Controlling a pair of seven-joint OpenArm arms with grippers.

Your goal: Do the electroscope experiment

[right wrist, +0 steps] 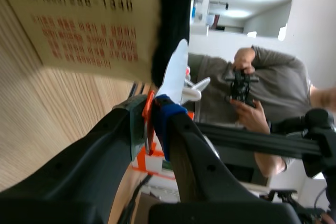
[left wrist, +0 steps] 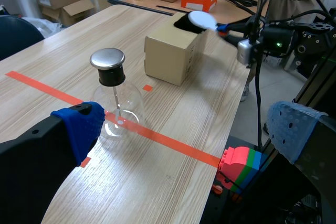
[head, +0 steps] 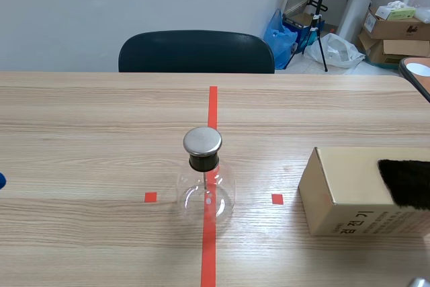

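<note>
Your left gripper hovers high at the scene's left, its blue-padded fingers spread wide apart. Your right gripper is out at the right, arm stretched level, fingers clamped on a white paddle.

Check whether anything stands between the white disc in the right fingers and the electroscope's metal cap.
Nothing visible does. The white disc sits over the cardboard box, and only bare table separates that box from the metal cap.

My left fingers are thick and black, each with a blue dotted pad at the tip. My right arm is black also, with black cables and a small green light; its fingers have one grey-green pad and one blue.
</note>
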